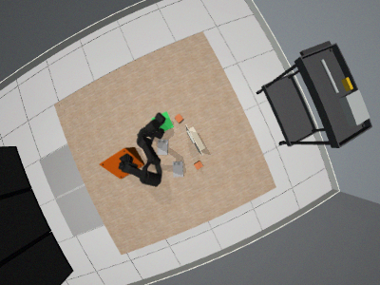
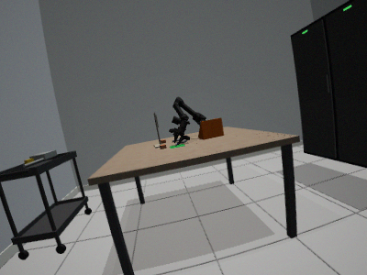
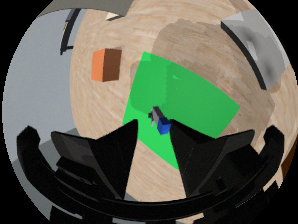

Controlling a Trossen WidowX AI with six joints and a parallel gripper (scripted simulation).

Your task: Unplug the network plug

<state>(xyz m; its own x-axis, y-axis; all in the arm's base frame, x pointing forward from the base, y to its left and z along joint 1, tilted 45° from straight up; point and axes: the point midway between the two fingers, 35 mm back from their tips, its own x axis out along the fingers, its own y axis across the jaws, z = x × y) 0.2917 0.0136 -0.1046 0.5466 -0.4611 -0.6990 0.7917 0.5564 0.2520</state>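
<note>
blue plug (image 3: pixel 161 124) on green square (image 3: pixel 193 99)

On the table (image 1: pixel 228 190), the plug (image 3: pixel 160 121) lay inside the marked square (image 3: pixel 193 106) between the parted fingers of the gripper (image 3: pixel 154 156), with the upright panel (image 1: pixel 197 139) standing nearby.

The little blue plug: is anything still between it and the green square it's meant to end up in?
Nothing visible does. In the wrist view the plug already lies on the green square, in the gap between the gripper's parted fingers.
</note>
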